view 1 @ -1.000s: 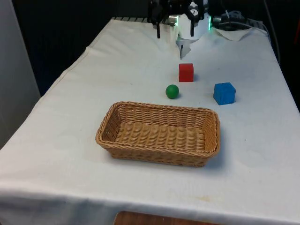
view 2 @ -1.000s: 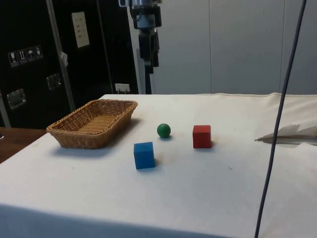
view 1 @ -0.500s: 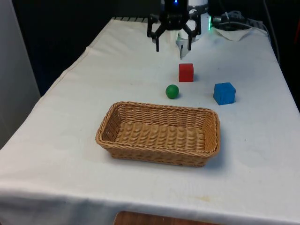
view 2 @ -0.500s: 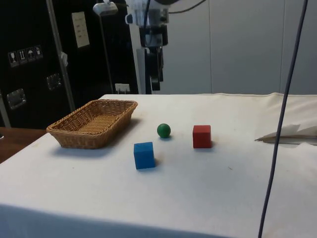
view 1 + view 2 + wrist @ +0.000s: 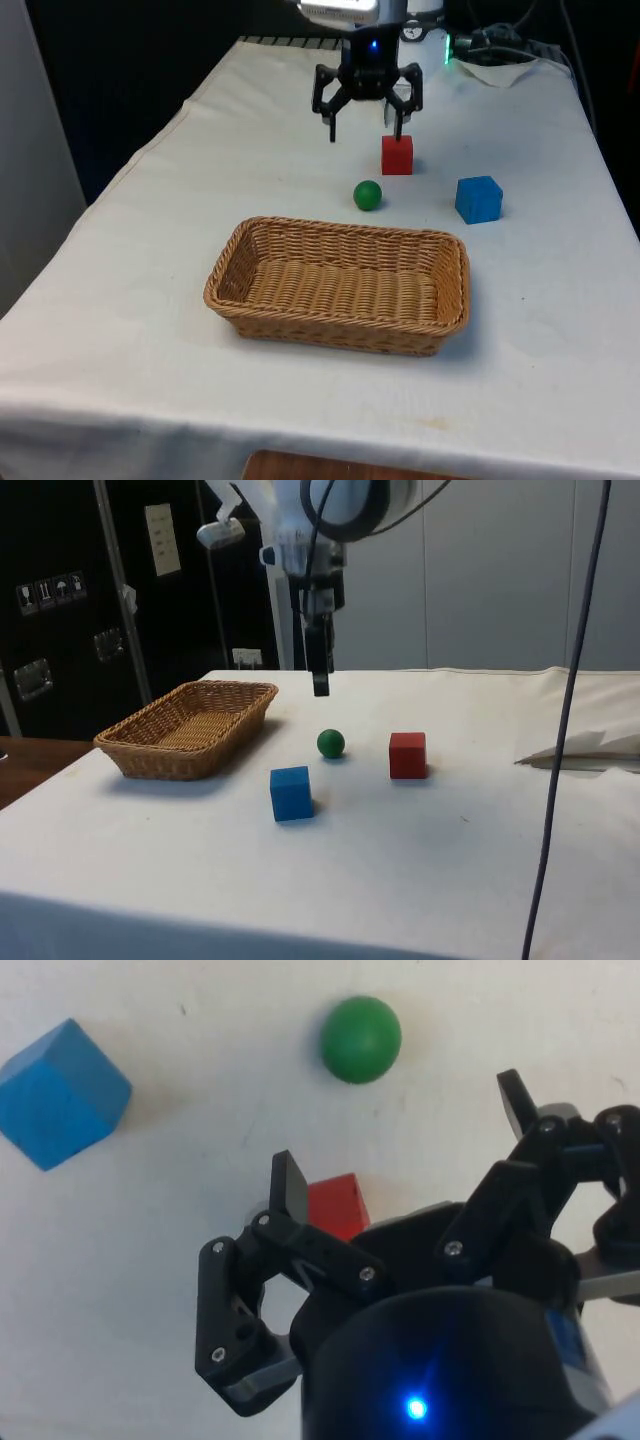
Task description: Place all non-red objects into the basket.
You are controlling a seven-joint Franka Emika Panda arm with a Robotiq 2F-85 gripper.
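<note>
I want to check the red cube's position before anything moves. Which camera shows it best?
The side view: the red cube stands in full sight on the cloth, apart from the green ball. In the front view the gripper overlaps it; in the wrist view a finger hides part.

tabletop (image 5: pixel 150 250): covered by a white cloth; cloth hangs over the near edge in the side view
crumpled white paper (image 5: pixel 590 750): lies on the cloth at the side view's right
cable (image 5: pixel 560 730): dark; runs top to bottom through the side view's right
cabinets (image 5: pixel 60 600): dark; behind the tabletop in the side view
</note>
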